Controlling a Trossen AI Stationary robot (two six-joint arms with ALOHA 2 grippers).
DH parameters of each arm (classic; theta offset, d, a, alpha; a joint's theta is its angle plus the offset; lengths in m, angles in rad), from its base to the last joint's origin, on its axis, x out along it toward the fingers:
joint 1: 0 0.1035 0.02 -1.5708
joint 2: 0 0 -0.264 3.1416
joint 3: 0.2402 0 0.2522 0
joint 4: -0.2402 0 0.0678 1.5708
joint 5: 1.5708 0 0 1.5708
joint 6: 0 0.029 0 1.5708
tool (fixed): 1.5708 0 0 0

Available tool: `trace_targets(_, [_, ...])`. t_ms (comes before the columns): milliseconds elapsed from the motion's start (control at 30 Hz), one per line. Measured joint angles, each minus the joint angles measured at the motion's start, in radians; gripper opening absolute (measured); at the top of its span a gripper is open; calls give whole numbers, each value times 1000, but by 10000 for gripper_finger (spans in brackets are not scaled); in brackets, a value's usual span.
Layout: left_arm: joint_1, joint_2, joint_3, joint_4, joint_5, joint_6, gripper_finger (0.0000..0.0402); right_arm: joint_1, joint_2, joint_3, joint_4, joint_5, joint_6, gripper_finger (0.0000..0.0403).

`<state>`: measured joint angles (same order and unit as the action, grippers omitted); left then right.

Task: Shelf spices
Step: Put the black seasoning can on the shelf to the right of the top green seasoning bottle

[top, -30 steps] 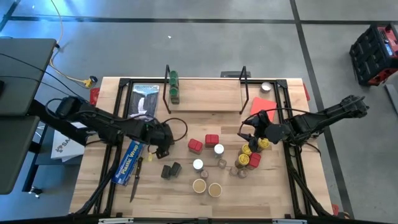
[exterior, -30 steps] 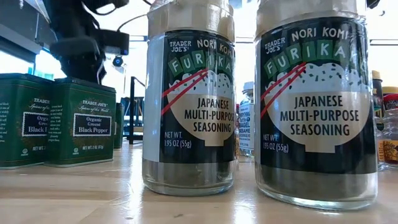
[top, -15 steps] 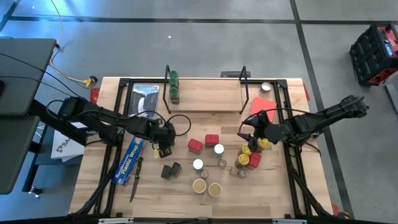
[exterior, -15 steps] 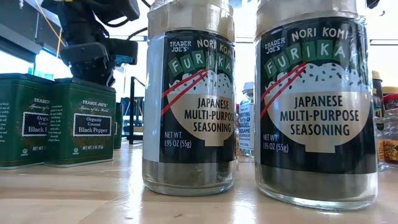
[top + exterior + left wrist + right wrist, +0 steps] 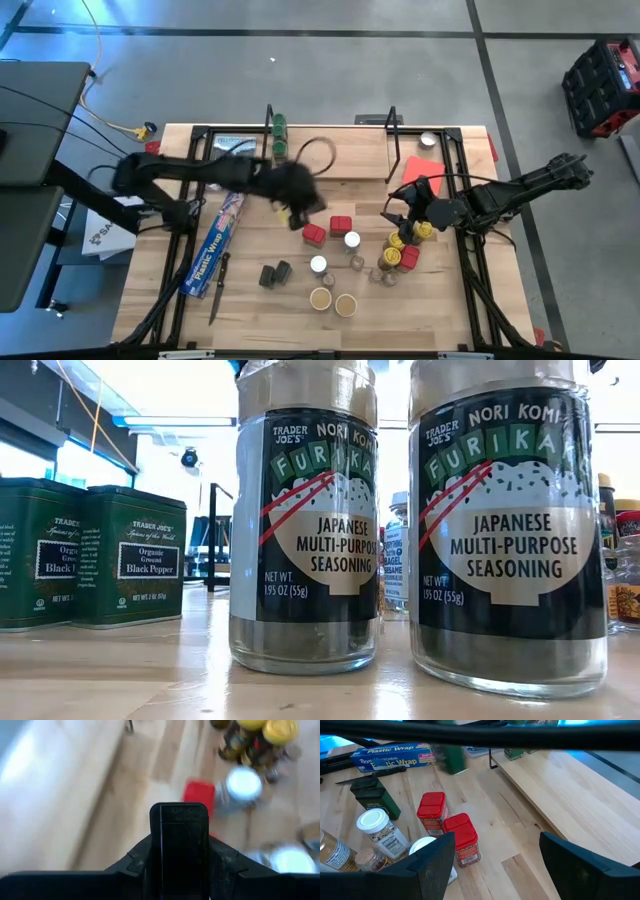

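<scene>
The left gripper (image 5: 293, 203) is clamped on a dark green square metal tin (image 5: 179, 845), held upright above the worktop's middle. The shelf (image 5: 340, 152), a light wooden board in a thin black wire frame, lies along the worktop's far edge, long axis parallel to that edge. It sits just beyond the tin, which is near its left end, where green-lidded round jars (image 5: 280, 142) stand. The left arm is nearer. The right gripper (image 5: 405, 215) hangs spread wide over the yellow-lidded jars towards the right edge. The left wrist view shows the grip, which the high view blurs; the low view shows neither gripper
</scene>
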<state>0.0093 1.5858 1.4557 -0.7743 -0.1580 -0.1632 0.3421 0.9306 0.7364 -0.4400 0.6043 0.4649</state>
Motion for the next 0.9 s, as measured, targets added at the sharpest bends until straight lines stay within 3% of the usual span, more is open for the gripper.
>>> trace_targets(200, [152,265,421,-218,41,304,117,0,0,0,-2,2,-2,284])
trace_targets(367, [309,436,625,-345,61,464,117,0,0,0,-3,2,2,284])
trace_targets(633, [510,563,648,-406,55,582,132,0,0,0,-3,2,4,284])
trace_targets(900, [575,596,648,-409,44,690,135,0,0,0,-3,32,0,284])
